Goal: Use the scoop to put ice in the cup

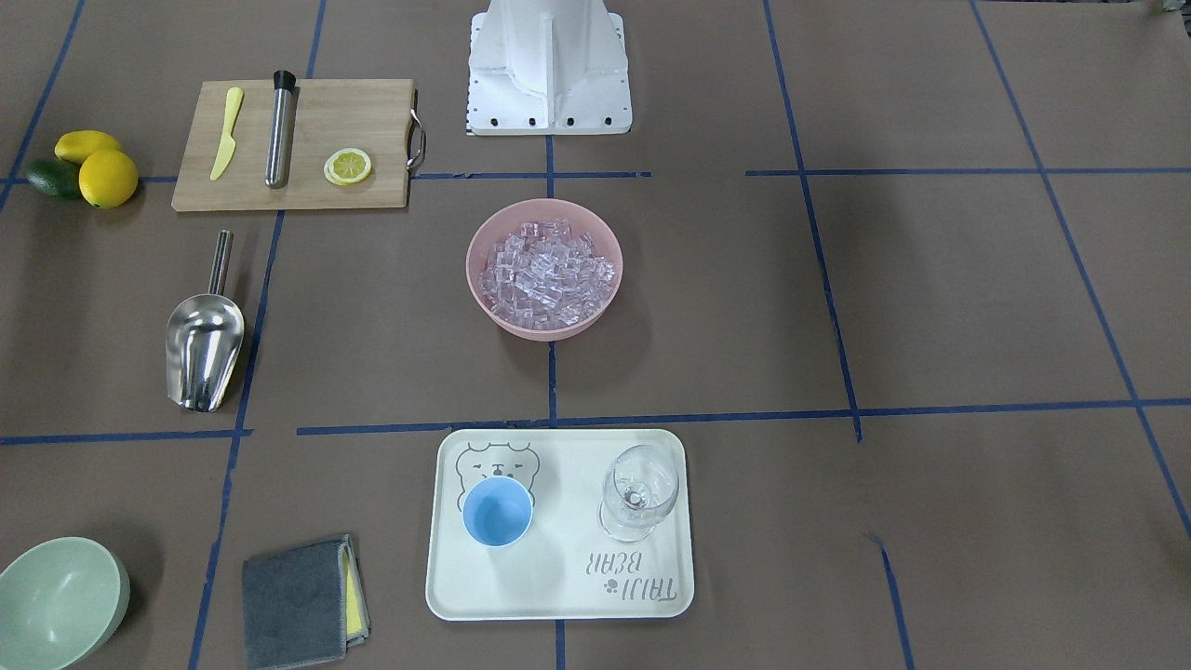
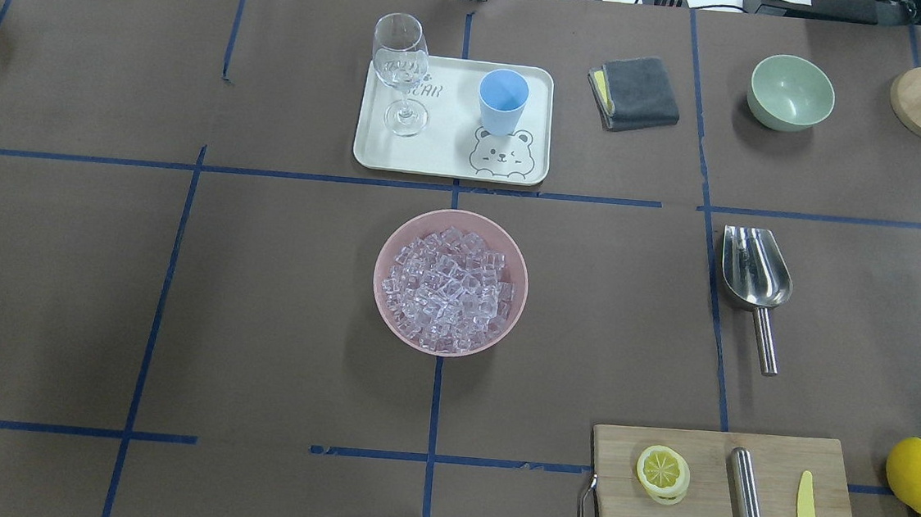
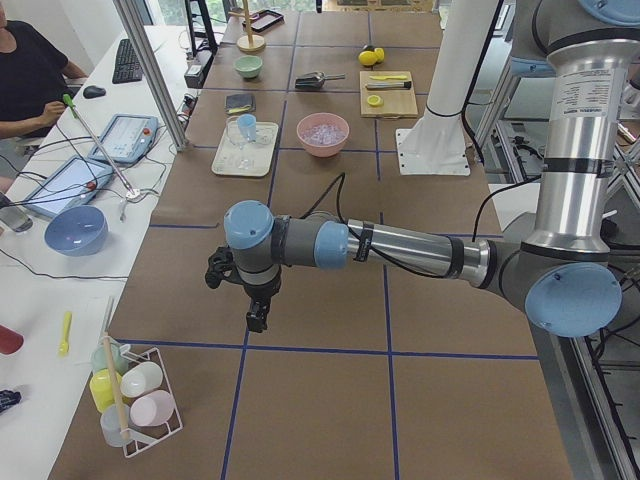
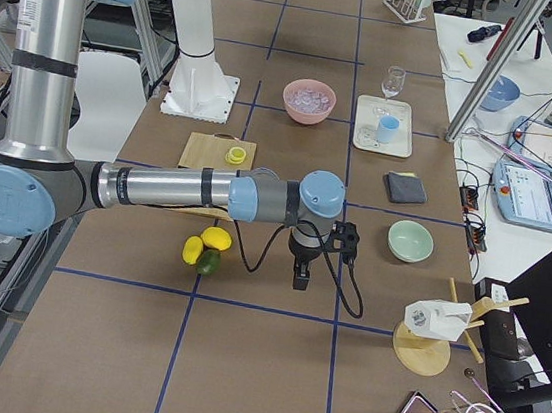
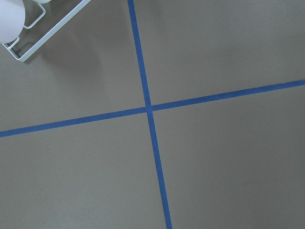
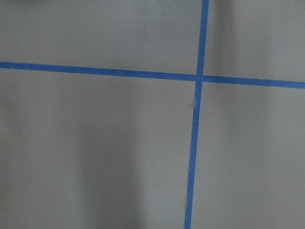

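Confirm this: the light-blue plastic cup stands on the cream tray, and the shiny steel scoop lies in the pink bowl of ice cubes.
No: the shiny steel scoop lies on the table, apart from the pink bowl, as the overhead exterior view shows.

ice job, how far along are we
Nothing done yet: the cup is empty on the tray, all ice sits in the pink bowl. Nothing in hand: the scoop lies untouched, the left gripper and right gripper hover far off. Remaining: grab scoop, scoop, pour.

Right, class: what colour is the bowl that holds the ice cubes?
The bowl is pink; it shows best in the overhead exterior view.
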Robot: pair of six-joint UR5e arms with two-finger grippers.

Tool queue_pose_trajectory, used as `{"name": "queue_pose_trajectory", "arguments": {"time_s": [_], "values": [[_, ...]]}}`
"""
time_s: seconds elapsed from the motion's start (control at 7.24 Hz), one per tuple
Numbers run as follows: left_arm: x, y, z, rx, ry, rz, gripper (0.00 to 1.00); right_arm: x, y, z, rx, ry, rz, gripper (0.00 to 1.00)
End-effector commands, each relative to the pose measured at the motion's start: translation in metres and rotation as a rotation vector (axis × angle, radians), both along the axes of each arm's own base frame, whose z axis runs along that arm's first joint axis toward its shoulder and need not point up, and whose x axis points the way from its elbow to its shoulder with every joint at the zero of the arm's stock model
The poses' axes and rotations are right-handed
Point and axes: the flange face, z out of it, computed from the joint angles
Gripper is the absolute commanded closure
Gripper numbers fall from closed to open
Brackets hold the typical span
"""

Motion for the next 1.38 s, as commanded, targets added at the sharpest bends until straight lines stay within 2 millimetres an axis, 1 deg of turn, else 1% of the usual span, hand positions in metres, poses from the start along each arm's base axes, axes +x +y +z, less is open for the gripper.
{"name": "queue_pose_trajectory", "arguments": {"time_s": [0.0, 0.41, 0.69, 0.83, 0.97, 1.11, 1.24], "values": [[0.0, 0.0, -0.001, -0.001, 0.001, -0.002, 0.0, 0.0, 0.0, -0.001, -0.001, -0.002, 0.002, 0.0], [0.0, 0.001, -0.001, 0.0, 0.0, -0.002, 0.0, -0.001, 0.0, -0.003, 0.004, -0.007, 0.0, 0.0], [-0.001, 0.002, -0.001, 0.004, -0.006, -0.001, 0.0, -0.001, -0.003, -0.01, 0.037, -0.011, 0.0, 0.0], [-0.001, 0.005, -0.012, 0.028, 0.0, 0.0, 0.0, -0.002, -0.004, -0.014, 0.058, -0.005, -0.002, 0.0], [0.0, 0.007, -0.023, 0.041, 0.001, -0.002, 0.0, -0.003, -0.004, -0.014, 0.06, -0.007, -0.005, 0.0], [0.002, 0.001, -0.023, 0.055, 0.003, -0.002, 0.0, -0.01, -0.004, -0.017, 0.081, -0.016, -0.026, 0.0], [0.004, -0.002, -0.033, 0.089, 0.004, 0.001, 0.0, -0.013, -0.004, -0.016, 0.077, -0.02, -0.025, 0.0]]}}
